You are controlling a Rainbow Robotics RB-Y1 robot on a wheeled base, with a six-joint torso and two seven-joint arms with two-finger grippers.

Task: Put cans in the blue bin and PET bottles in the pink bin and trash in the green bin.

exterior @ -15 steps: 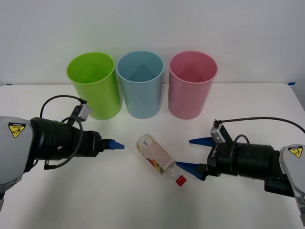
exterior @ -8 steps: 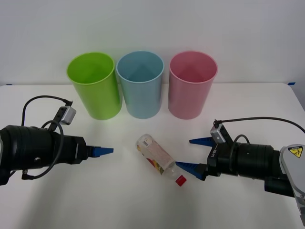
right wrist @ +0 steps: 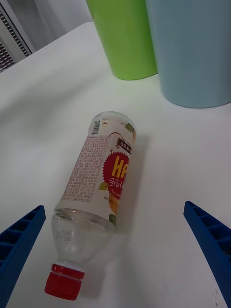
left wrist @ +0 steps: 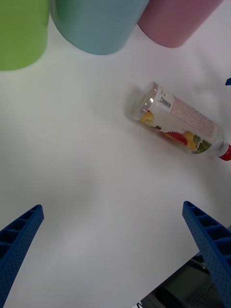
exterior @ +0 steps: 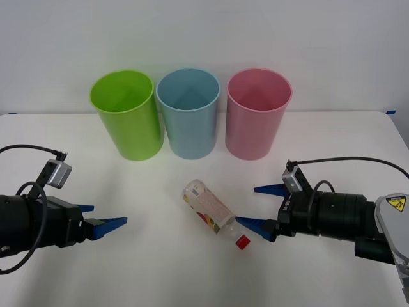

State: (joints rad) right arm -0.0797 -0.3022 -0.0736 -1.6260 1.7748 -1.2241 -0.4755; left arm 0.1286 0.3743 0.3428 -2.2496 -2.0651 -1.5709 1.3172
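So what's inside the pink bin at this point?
Nothing visible: the pink bin shows only bare inner wall from the front view, though its floor is hidden by the near rim. The PET bottle lies on the table, beside the open right gripper.

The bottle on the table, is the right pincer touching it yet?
Apart. The right wrist view shows white table between the open right pincer and the bottle lying on its side.
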